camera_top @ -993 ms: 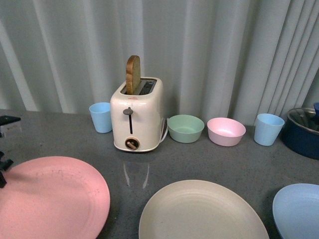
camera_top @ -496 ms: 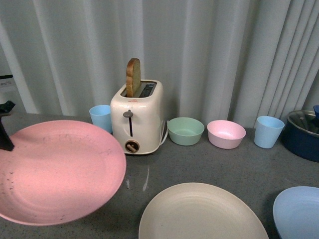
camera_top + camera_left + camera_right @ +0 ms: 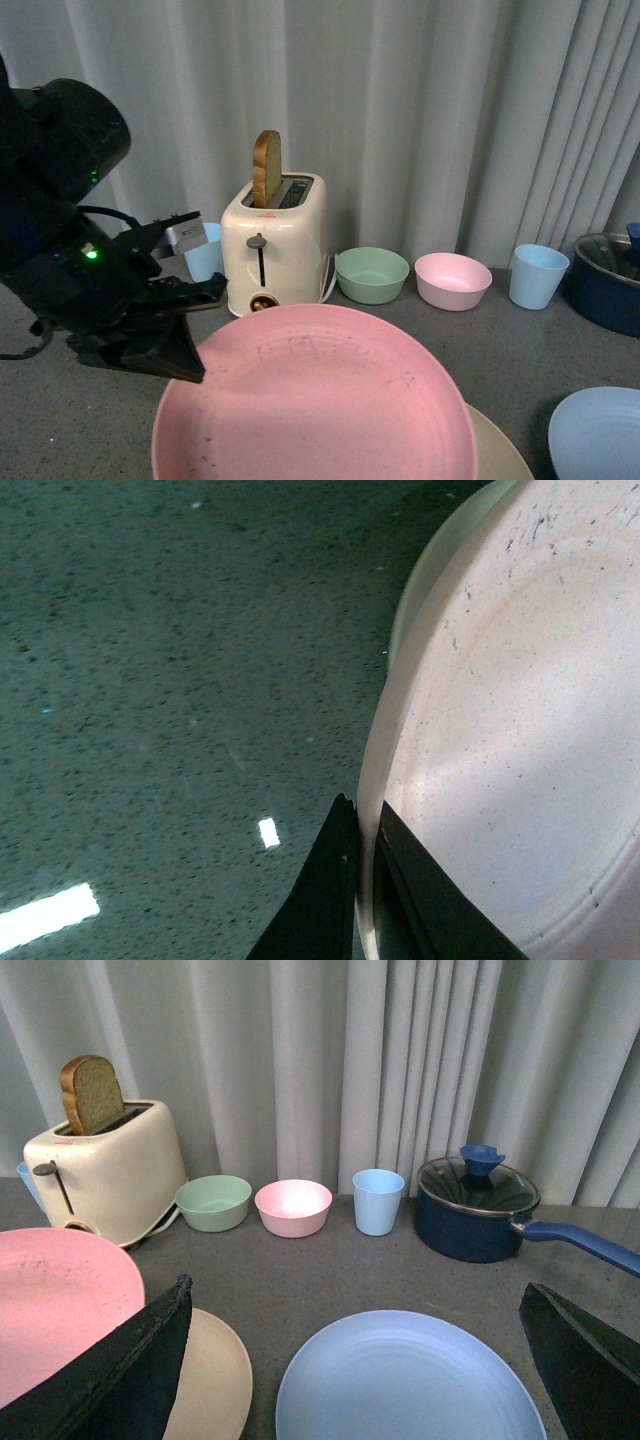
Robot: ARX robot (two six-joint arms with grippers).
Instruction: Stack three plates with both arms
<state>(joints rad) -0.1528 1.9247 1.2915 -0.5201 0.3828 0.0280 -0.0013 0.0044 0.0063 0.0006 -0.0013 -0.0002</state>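
Observation:
My left gripper [image 3: 192, 362] is shut on the left rim of the pink plate [image 3: 315, 400] and holds it in the air over the cream-beige plate [image 3: 503, 443], of which only a sliver shows. In the left wrist view the gripper [image 3: 362, 818] has one black finger on each side of the pink plate's [image 3: 510, 720] rim, with the cream plate's [image 3: 432, 565] edge just below. The light blue plate [image 3: 410, 1385] lies flat on the counter between the wide-apart fingers of my open right gripper [image 3: 355, 1290]. The right gripper is out of the front view.
A cream toaster [image 3: 275, 240] with a bread slice stands at the back. Beside it are a green bowl [image 3: 372, 272], a pink bowl [image 3: 452, 280], two blue cups [image 3: 538, 275] and a dark blue lidded pot [image 3: 475, 1210] with its handle pointing right.
The left arm has lifted the pink plate off the counter at the left and carried it rightward, over the cream plate. The arm itself has come into the front view.

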